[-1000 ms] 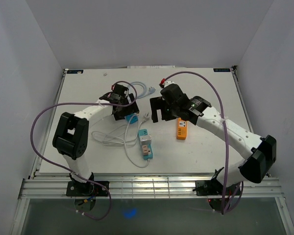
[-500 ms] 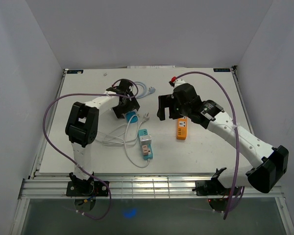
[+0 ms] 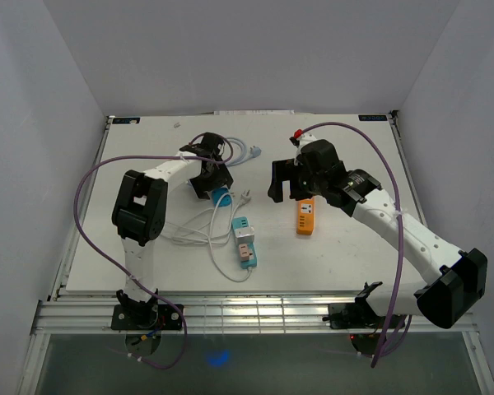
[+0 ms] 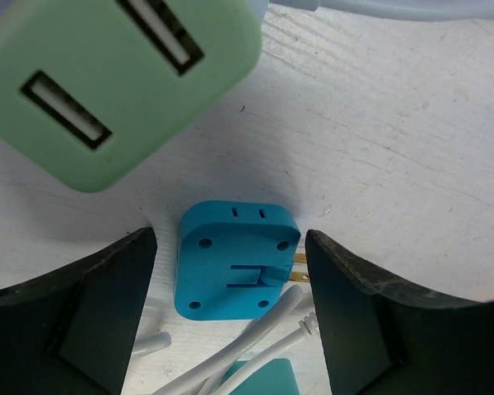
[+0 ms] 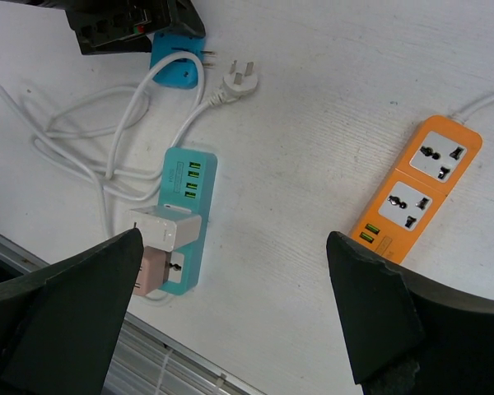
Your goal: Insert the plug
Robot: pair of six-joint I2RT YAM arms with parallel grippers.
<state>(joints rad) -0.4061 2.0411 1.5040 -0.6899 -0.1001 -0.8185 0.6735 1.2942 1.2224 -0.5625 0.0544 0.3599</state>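
Straddling blue plug (image 4: 235,259), left pincer (image 4: 230,317) wide, gaps both sides; right pincer (image 5: 239,309) wide above table (image 5: 313,123).

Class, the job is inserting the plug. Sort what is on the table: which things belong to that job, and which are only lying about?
Likely in the job:
- blue plug adapter, lying between the fingers of the open left gripper
- orange power strip, its sockets free

Likely just lying about:
- teal power strip
- white plug
- pale cable at the far side
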